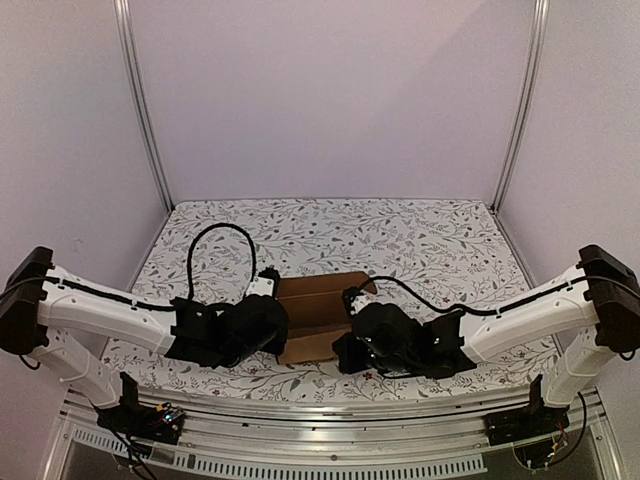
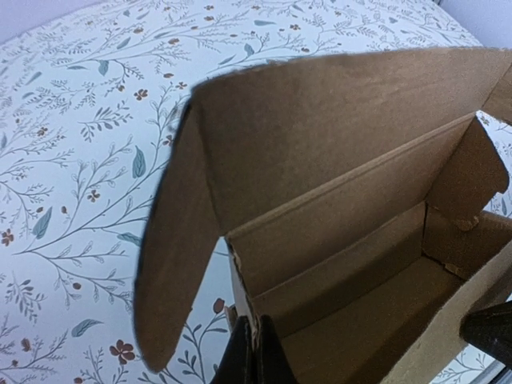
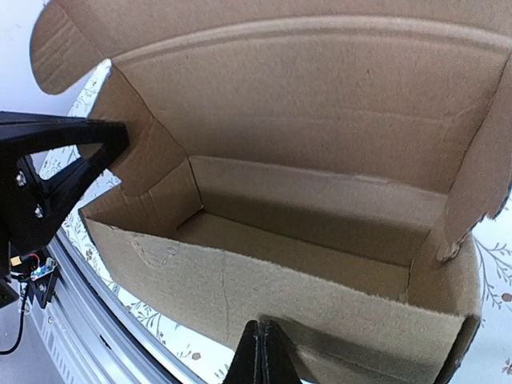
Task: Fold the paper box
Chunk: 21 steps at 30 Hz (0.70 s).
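Observation:
The paper box (image 1: 315, 318) is plain brown cardboard, standing as an open tray on the table's near middle, its lid flap (image 2: 336, 120) raised at the back. My left gripper (image 2: 256, 352) is at the box's left end, shut on the thin edge of that end wall. A rounded side flap (image 2: 172, 264) hangs out beside it. My right gripper (image 3: 262, 352) is shut with nothing between its fingers, its tip against the outer face of the box wall (image 3: 264, 288) nearest it. In the top view both grippers (image 1: 280, 325) (image 1: 350, 345) flank the box.
A floral cloth (image 1: 400, 240) covers the table. A metal rail (image 1: 330, 440) runs along the near edge by the arm bases. Upright frame posts (image 1: 145, 110) (image 1: 520, 110) and pale walls close in the back and sides.

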Each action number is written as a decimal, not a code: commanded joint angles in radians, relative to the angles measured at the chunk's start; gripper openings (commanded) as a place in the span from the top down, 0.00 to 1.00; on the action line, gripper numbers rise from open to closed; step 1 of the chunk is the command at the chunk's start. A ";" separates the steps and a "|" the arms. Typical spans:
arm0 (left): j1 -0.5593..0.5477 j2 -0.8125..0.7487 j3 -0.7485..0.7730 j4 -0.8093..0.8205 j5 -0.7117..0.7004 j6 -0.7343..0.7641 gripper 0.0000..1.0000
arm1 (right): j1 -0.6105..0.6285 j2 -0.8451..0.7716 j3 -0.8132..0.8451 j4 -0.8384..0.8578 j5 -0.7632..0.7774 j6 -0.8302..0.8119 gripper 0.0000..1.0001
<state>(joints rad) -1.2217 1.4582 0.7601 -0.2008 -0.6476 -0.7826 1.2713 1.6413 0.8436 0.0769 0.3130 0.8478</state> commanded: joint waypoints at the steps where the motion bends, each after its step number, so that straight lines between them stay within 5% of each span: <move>1: -0.083 -0.012 -0.061 0.077 0.041 -0.005 1.00 | 0.012 0.063 -0.066 -0.148 0.049 0.045 1.00; 21: -0.213 0.116 -0.057 0.059 -0.110 -0.093 1.00 | 0.028 0.142 -0.061 -0.086 0.079 0.093 1.00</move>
<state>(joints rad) -1.4105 1.5585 0.6853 -0.0399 -0.7265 -0.8627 1.2984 1.7576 0.7845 0.0227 0.4141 0.9539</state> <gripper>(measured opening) 0.009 0.003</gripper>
